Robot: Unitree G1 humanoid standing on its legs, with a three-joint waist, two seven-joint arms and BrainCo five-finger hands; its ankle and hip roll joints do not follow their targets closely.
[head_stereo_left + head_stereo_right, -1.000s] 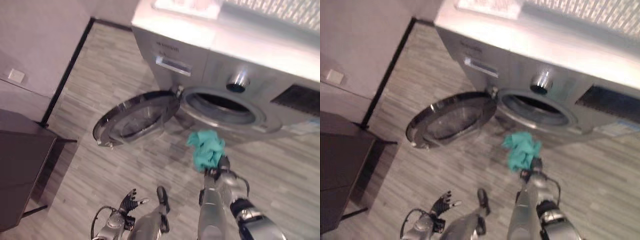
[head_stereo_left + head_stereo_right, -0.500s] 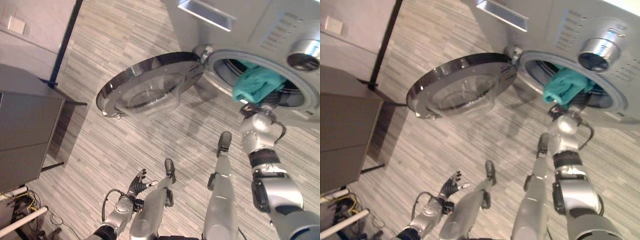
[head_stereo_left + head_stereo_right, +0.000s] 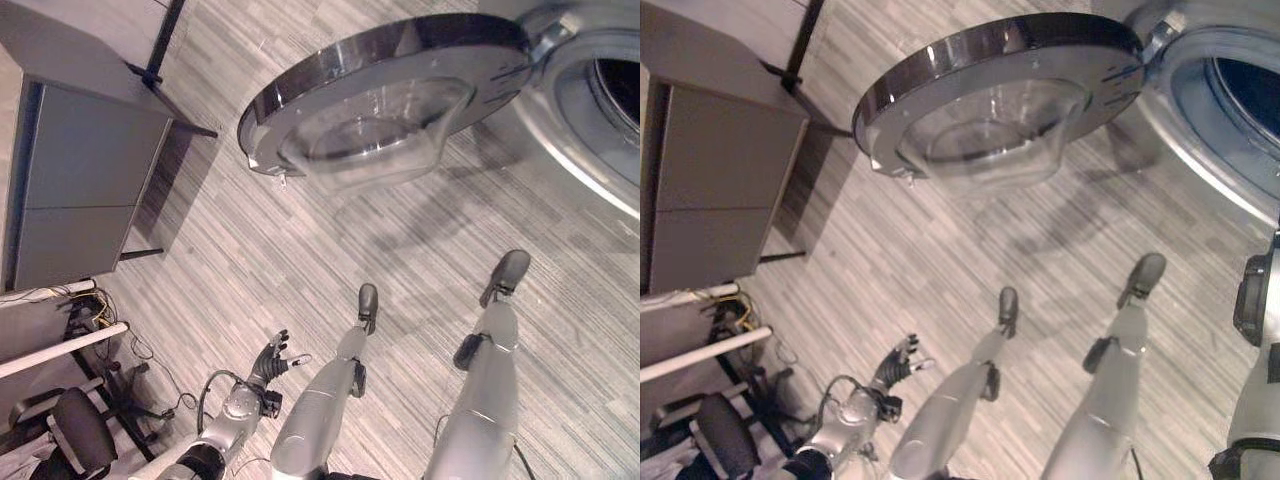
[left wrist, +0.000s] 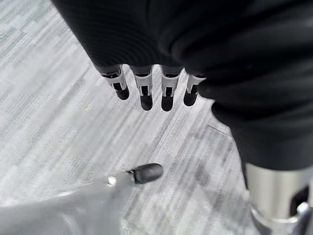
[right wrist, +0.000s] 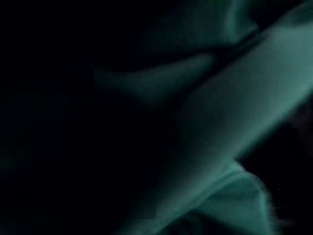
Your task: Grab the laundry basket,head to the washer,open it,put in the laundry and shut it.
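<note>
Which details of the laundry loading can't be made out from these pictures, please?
- Right hand: cut off by the eye views' right edge.
- Teal cloth: right wrist view too dark to show grip or resting place.
- Silver washing machine's drum: interior dark, cropped by the edge.

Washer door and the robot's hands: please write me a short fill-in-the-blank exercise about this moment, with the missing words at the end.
1. The round washer door is swung ____.
2. The left hand hangs above the floor with its fingers ____.
3. The right wrist view shows, very close and in the dark, folds of ____ cloth.
4. Beside the wall stands a dark ____.

Missing words: open; straight; teal; cabinet
</note>
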